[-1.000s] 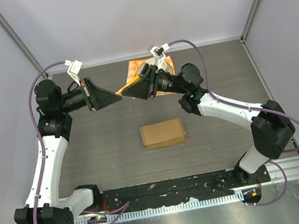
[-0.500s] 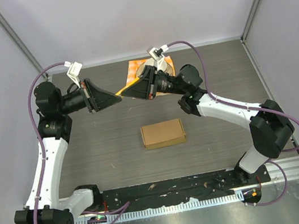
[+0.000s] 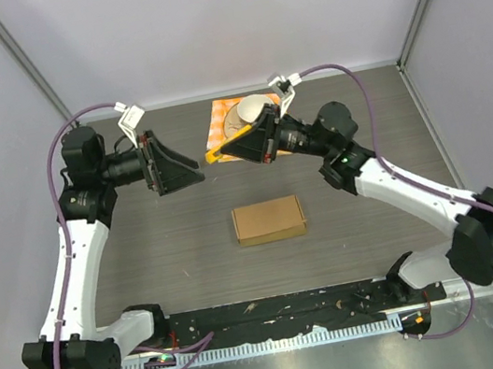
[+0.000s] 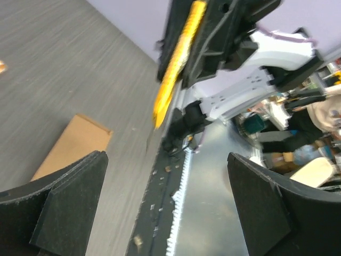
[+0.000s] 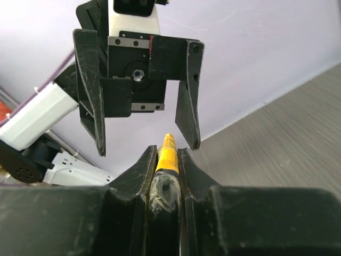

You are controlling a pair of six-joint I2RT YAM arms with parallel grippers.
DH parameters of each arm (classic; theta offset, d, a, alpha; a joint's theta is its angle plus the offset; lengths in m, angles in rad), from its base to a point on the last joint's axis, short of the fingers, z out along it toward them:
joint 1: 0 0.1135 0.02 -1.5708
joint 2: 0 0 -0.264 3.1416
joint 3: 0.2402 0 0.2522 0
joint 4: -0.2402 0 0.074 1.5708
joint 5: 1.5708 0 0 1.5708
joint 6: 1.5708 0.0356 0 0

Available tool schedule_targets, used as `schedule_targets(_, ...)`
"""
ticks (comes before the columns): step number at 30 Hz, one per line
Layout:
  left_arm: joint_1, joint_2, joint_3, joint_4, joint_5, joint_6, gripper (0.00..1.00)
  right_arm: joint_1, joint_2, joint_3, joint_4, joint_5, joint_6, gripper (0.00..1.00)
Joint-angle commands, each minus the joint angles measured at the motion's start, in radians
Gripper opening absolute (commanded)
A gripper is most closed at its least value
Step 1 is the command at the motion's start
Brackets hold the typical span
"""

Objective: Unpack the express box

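Observation:
The express box (image 3: 270,220), a flat brown cardboard box, lies closed in the middle of the table; the left wrist view shows it as well (image 4: 72,149). Above and behind it my right gripper (image 3: 231,149) is shut on a slim yellow tool (image 3: 215,155), which points left. In the right wrist view the yellow tool (image 5: 168,146) sticks out between my shut fingers (image 5: 165,160). My left gripper (image 3: 195,168) stands open a short way left of the tool's tip, with nothing in it. From the left wrist, the tool (image 4: 176,58) hangs ahead of the open gripper (image 4: 165,157).
An orange checkered cloth (image 3: 218,125) with a pale saucer (image 3: 253,108) on it lies at the back of the table, behind the right gripper. Grey walls close in the left, back and right sides. A black strip (image 3: 277,312) runs along the near edge.
My left gripper has opened and let go of the yellow tool. The right gripper has closed on it and drawn back to the right with it.

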Motion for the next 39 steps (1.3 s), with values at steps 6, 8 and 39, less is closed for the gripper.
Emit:
schedule_targets(6, -0.261, -0.016, 0.012, -0.537, -0.746, 0.79, 1.0, -0.017, -0.269, -0.013, -0.632, 0.389, -0.495, 0.01)
schedule_targets(8, -0.416, -0.036, -0.048, -0.482, -0.941, 0.815, 1.0, -0.019, -0.284, -0.061, -0.644, 0.538, -0.516, 0.01)
schedule_targets(39, -0.938, 0.343, -0.157, -0.348, -1.402, 1.106, 1.0, -0.031, -0.171, -0.248, -0.514, 0.755, -0.439, 0.01)
